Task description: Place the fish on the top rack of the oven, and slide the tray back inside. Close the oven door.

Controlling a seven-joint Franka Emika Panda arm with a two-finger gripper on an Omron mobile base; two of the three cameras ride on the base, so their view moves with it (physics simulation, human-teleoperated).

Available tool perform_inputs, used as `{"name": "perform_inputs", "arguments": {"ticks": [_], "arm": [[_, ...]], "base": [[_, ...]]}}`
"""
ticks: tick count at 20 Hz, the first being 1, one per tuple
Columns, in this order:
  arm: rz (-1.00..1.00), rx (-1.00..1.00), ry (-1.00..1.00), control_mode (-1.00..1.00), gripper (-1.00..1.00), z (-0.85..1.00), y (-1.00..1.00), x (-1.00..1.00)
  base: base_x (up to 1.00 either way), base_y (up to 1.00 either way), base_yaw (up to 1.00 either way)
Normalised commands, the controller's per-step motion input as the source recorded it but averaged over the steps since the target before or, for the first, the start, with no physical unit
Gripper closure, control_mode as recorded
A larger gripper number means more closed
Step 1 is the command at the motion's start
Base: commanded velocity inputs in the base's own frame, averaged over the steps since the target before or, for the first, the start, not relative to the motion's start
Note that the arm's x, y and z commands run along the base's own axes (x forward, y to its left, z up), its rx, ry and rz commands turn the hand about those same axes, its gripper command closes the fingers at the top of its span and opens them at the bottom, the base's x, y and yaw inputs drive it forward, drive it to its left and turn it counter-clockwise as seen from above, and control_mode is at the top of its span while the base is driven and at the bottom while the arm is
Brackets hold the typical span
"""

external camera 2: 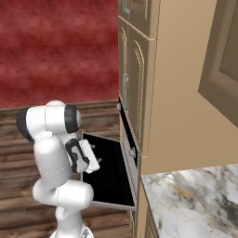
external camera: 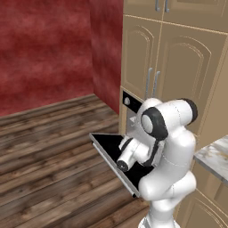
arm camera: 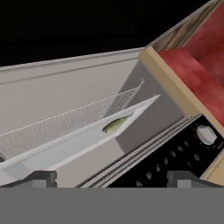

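on the tray (arm camera: 65,146) inside the oven (arm camera: 74,87), your fish (arm camera: 114,125) lies released; pincer (arm camera: 111,178) spread wide, empty, ready to push.

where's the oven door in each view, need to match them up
Left base view: the oven door hangs open, a black panel at centre, partly behind the white arm.
Right base view: it is the black panel at lower centre, right of the arm, below the tan cabinet.
Hand view: the black band across the top looks like it; not certain.
Shared landmark: the black control strip with round knobs, above the oven opening in both base views, lower right in the hand view.
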Motion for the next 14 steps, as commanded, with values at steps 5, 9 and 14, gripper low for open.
{"name": "perform_inputs", "arguments": {"ticks": [5, 9, 14], "arm": [[0.00, -0.01, -0.03, -1.00, -1.00, 1.00, 0.67, -0.03], [0.00, -0.05, 0.03, -1.00, -1.00, 1.00, 0.78, -0.11], [0.00, -0.11, 0.13, -1.00, -1.00, 0.98, 0.93, -0.36]], "base": [[0.00, 0.00, 0.00], [0.00, 0.00, 0.00], [0.00, 0.00, 0.00]]}}
